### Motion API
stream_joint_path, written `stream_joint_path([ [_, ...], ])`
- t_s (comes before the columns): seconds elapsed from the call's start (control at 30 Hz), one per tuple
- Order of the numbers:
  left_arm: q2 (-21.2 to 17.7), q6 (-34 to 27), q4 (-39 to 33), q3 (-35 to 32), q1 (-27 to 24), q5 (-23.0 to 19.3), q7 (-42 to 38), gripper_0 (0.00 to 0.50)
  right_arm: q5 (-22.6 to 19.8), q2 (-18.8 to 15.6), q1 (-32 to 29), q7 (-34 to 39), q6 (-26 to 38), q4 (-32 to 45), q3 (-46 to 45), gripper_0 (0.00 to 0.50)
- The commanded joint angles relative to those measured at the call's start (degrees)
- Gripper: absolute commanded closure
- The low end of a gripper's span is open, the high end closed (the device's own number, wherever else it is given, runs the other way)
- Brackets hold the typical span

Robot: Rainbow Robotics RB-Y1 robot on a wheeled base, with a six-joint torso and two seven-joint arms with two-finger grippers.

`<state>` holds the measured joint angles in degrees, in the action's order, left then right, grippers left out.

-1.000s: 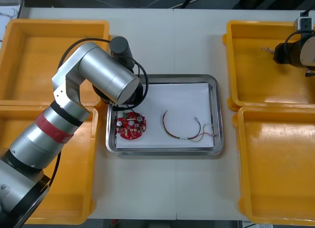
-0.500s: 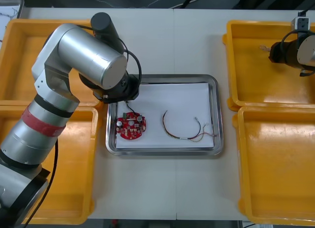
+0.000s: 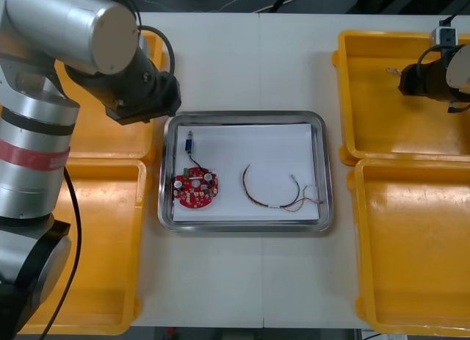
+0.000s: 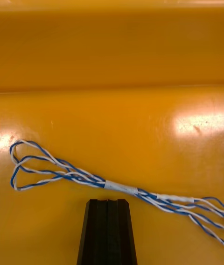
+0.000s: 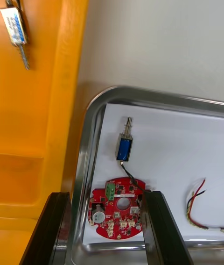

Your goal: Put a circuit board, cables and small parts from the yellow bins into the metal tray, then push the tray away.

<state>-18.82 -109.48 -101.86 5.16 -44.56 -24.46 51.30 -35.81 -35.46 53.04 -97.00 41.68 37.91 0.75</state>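
**Poised for a pick**

Right gripper (image 4: pixel 107 204): fingers pressed together, empty, just short of the blue-and-white cable (image 4: pixel 93 181) in the yellow bin (image 3: pixel 344 98) at the table's 2 o'clock. Probably lining up a grasp. Left gripper (image 5: pixel 105 195): spread wide, empty, at the metal tray (image 3: pixel 242 117)'s 10 o'clock. The cable's far end is cut off.

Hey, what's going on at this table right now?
The metal tray holds a red circuit board, a small metal part and a red and yellow cable. The left gripper hangs with fingers open over the tray's left edge. The right gripper, fingers shut on nothing, hovers above a blue and white cable in the far right yellow bin.
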Motion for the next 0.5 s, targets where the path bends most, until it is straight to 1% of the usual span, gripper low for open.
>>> stream_joint_path([
  [0.03, -1.04, -0.52, -2.03, -3.67, -2.99, 1.09, 5.48, 0.063, -0.22, 0.4, 1.98, -2.05, 3.32, 2.34, -2.86, 0.5],
  [0.2, -2.98, -0.52, -1.06, -5.69, -2.99, 2.58, 6.45, 0.063, 0.75, -0.66, 1.98, -2.84, 8.33, 5.77, -3.21, 0.5],
  [0.3, -3.94, -0.52, 0.61, -7.01, -2.99, 4.69, 8.29, 0.061, 1.36, -1.54, 1.98, -3.54, 10.88, 8.14, -3.21, 0.5],
  [0.37, -4.38, -0.52, 2.01, -7.36, -2.99, 6.36, 9.61, 0.062, 1.71, -1.98, 1.98, -4.07, 11.14, 9.02, -3.21, 0.469],
  [0.4, -4.74, -0.52, 3.07, -7.54, -2.9, 7.59, 10.66, 0.063, 1.98, -2.24, 1.98, -4.42, 11.14, 9.28, -3.21, 0.433],
  [0.43, -4.91, -0.21, 4.21, -7.8, -2.9, 8.64, 11.45, 0.059, 2.15, -2.42, 1.98, -4.86, 11.06, 9.46, -3.21, 0.374],
  [0.5, -5.18, 0.93, 5.35, -8.24, -2.9, 9.26, 11.63, 0.058, 2.33, -2.68, 1.98, -5.56, 11.06, 9.81, -3.13, 0.302],
])
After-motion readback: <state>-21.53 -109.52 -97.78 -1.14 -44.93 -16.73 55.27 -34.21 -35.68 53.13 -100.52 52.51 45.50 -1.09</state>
